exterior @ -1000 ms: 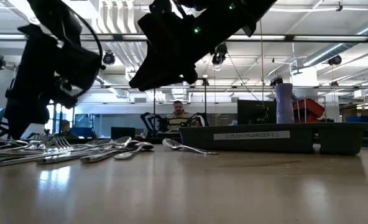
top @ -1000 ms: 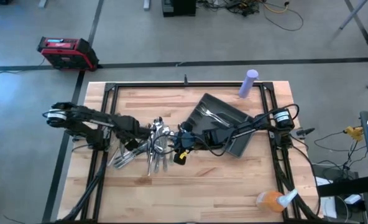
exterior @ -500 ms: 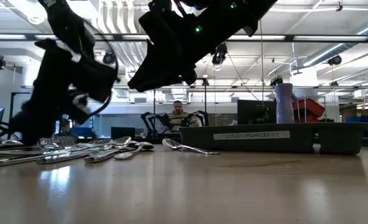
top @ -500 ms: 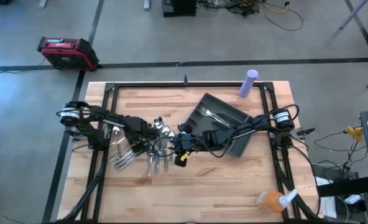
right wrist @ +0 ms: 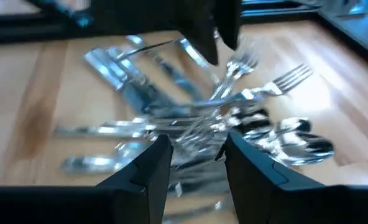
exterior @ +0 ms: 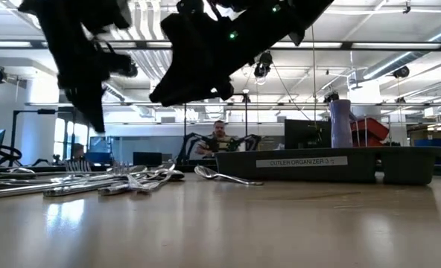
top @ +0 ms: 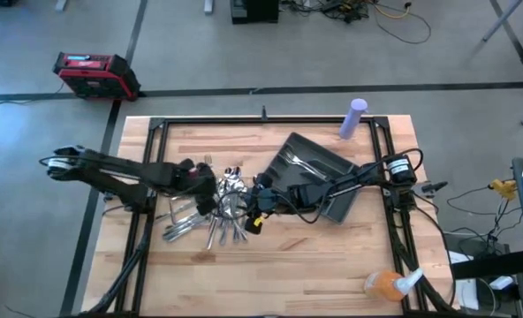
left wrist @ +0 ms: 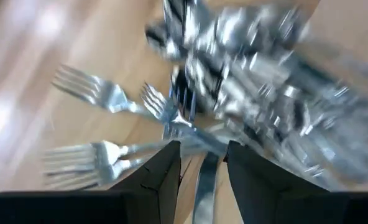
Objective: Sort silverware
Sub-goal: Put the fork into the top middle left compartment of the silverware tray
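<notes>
The silverware (top: 217, 214) lies in a loose heap of forks, spoons and knives on the wooden table, left of the dark tray (top: 337, 208). One fork (top: 301, 163) lies in the tray. My left gripper (top: 207, 184) hangs open above the heap's far left part (exterior: 95, 123); in its wrist view a handle (left wrist: 204, 186) shows in the gap between its fingers, down on the table. My right gripper (top: 251, 210) hovers open above the heap's right edge, between heap and tray, and looks along the pile (right wrist: 190, 118).
A purple bottle (top: 353, 117) stands at the far right corner and an orange object (top: 385, 284) near the front right. One spoon (exterior: 220, 176) lies just beside the tray wall (exterior: 317, 164). Bare wood (top: 279, 274) lies toward the near edge. A person (exterior: 219, 138) sits beyond the table.
My left gripper dipped into the silverware heap while moving toward the table's right edge, then rose clear of it and now hangs above. Some forks at the heap's left side have shifted.
</notes>
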`<state>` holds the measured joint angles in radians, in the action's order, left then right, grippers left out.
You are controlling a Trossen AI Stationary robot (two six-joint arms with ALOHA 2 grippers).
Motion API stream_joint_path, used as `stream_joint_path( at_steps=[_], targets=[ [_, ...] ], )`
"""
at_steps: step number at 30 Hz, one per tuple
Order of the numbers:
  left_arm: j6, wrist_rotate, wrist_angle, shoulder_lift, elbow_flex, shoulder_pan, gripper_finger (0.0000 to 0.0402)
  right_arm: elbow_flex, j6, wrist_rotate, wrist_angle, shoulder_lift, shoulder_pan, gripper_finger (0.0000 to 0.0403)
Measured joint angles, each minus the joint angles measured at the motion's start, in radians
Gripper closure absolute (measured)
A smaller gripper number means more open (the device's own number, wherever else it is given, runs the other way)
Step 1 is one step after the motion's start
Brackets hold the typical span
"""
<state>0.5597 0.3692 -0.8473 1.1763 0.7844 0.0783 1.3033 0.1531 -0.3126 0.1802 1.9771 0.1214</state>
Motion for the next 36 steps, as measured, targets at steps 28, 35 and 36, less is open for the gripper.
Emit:
stream_joint_path(
  at_steps=[28, 35, 36],
  targets=[
    [-0.338, 0.271, 0.519, -0.654, -0.099, 0.216, 0.0283, 0.996, -0.037, 0.043, -0.266, 0.758, -0.182, 0.0269],
    [-0.422, 0.276, 0.617, -0.672, -0.099, 0.216, 0.0283, 1.039, -0.079, 0.040, -0.351, 0.786, -0.188, 0.0274],
    [-0.437, 0.276, 0.626, -0.674, -0.099, 0.216, 0.0283, 1.041, -0.093, 0.040, -0.377, 0.783, -0.188, 0.0278]
  ],
)
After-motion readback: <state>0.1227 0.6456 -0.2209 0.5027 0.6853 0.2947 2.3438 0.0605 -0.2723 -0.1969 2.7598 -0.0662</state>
